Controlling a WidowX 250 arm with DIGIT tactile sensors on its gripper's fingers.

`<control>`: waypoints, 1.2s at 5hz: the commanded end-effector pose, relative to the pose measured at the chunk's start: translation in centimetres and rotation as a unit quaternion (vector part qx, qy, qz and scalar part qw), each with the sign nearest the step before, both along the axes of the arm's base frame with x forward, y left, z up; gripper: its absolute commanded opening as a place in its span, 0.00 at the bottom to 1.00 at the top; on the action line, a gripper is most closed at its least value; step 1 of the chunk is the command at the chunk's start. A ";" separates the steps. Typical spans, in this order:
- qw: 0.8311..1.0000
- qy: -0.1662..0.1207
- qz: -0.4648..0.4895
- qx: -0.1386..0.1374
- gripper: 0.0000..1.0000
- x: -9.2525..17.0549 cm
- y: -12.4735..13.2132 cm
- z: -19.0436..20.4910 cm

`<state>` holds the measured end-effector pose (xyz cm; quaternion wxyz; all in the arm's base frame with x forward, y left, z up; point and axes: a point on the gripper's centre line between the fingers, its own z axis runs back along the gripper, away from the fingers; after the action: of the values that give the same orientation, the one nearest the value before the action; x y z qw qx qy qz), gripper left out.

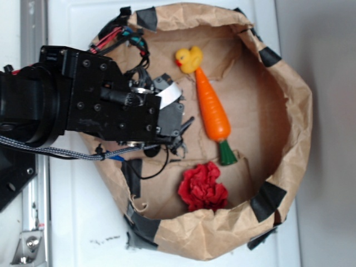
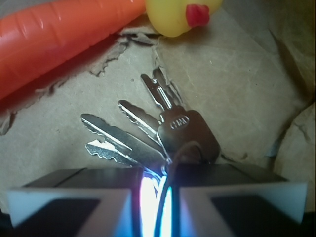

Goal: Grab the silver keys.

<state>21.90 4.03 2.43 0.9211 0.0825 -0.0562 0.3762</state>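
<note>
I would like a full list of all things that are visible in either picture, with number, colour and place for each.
silver keys: one bunch, about four blades, shiny silver, fanned out just ahead of the fingertips, ring end between them
carrot: one, orange with green top, middle of the bag floor
rubber duck: one, yellow with red beak, at the carrot's tip
red crumpled item: one, red, near the carrot's green end
paper bag: one, brown with black tape patches, rolled down around everything
white surface: one, under the bag
gripper: one, black arm, pale fingertips, closed on the key ring
</note>
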 end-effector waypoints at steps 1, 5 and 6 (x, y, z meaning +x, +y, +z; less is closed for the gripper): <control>1.000 -0.022 0.007 -0.005 0.00 -0.8 1.4 2.0; 0.984 -0.085 -0.035 -0.151 0.00 2.1 0.6 16.4; 0.986 -0.082 -0.038 -0.138 0.00 2.5 0.5 15.6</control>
<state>25.43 3.62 17.00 0.9291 -0.0761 -0.0658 0.3559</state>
